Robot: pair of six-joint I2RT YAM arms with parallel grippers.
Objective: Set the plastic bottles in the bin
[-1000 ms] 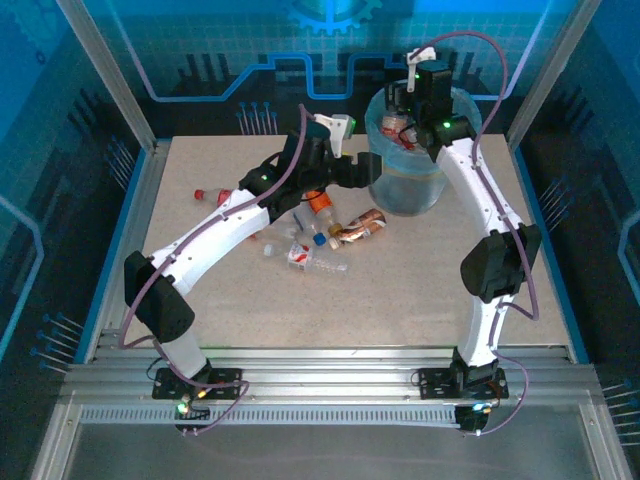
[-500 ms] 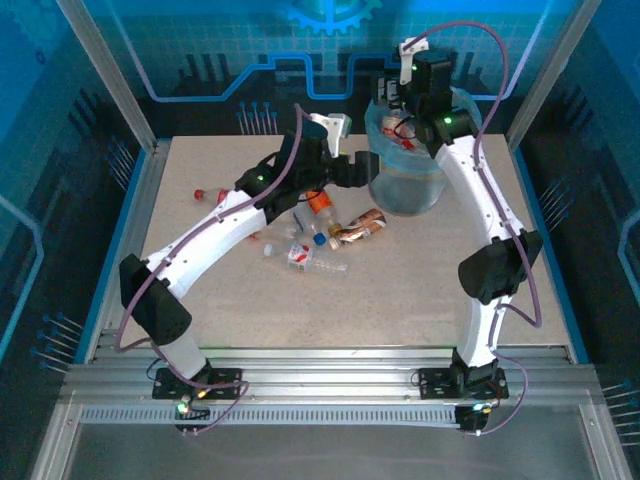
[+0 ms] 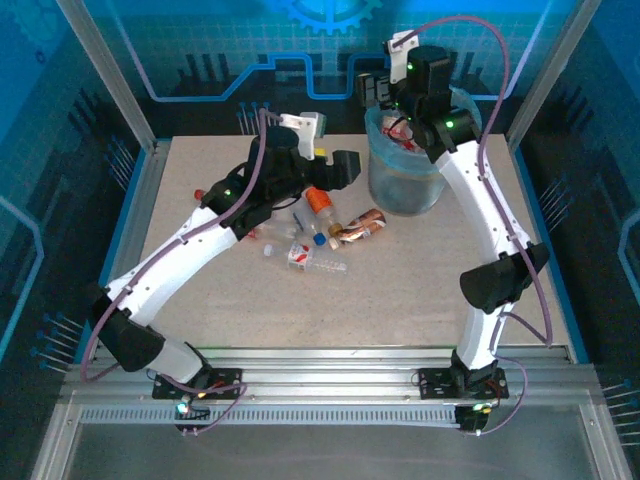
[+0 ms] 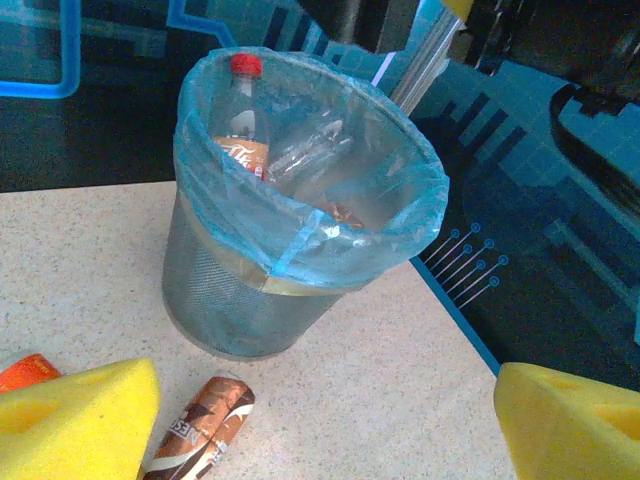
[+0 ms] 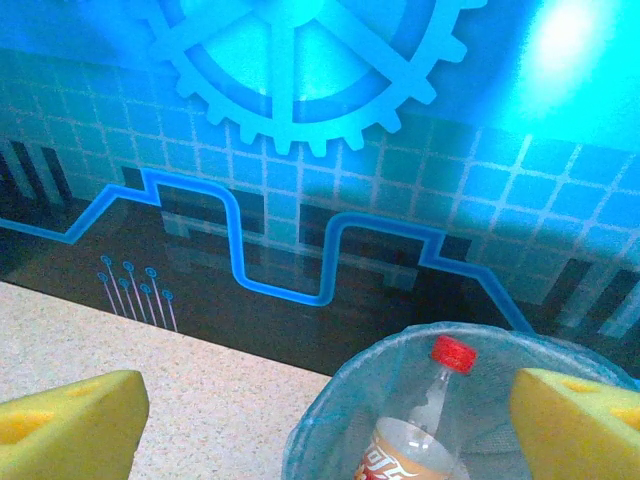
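Just below the right gripper (image 5: 322,420), jaws apart, the bin (image 3: 405,190) holds perhaps several bottles (image 5: 425,405).

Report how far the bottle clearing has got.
Done: a red-capped bottle and at least one clear one are in the bin. In hand: nothing; left tool and right tool are open, empty. Left: several bottles on the table, including the brown-labelled one.

The bin (image 3: 400,190) sits on the bench (image 3: 400,300), far back on the right. A bottle (image 4: 240,125) stands inside it. More bottles (image 3: 305,257) lie on the bench to its left, nearer the front.
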